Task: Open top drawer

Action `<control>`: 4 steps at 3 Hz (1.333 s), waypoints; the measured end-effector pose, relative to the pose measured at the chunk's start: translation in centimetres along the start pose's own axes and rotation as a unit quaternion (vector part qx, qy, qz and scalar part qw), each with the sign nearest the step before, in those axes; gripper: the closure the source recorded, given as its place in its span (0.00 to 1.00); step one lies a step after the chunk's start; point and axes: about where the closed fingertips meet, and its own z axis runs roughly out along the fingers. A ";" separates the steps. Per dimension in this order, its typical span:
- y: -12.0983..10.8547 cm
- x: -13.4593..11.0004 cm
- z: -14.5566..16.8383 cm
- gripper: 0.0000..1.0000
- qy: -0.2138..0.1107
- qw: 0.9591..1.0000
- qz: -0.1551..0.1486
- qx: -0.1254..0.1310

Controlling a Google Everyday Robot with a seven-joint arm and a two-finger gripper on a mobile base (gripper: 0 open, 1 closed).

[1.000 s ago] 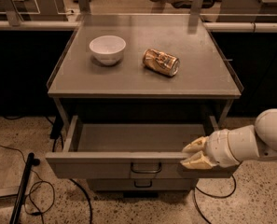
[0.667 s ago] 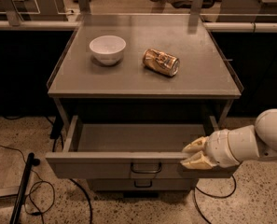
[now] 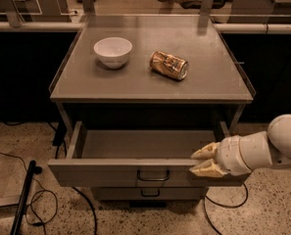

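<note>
The top drawer (image 3: 106, 173) is a wide grey metal drawer pulled out from under the cabinet top, with its plain grey tray showing inside. A small dark loop handle (image 3: 153, 176) sits at the centre of its front panel. My gripper (image 3: 202, 160) comes in from the right on a white arm and sits at the right end of the drawer's front edge. Its cream fingers (image 3: 206, 151) point left, a little apart, over the top of the front panel. They hold nothing.
A white bowl (image 3: 113, 51) and a brown can lying on its side (image 3: 169, 64) rest on the grey cabinet top (image 3: 208, 82). A narrower drawer front (image 3: 150, 194) sits below. Black cables (image 3: 37, 204) and a dark pole (image 3: 22, 199) lie on the speckled floor at left.
</note>
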 end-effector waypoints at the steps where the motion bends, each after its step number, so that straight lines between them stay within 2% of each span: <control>1: 0.0 0.0 0.0 0.03 0.000 1.000 0.000 0.000; 2: 0.0 0.0 0.0 1.00 0.000 1.000 0.000 0.000; 3: 2.8 1.6 -1.7 1.00 -0.006 1.000 0.012 0.007; 4: 5.1 2.0 -2.8 1.00 -0.014 1.000 0.015 0.013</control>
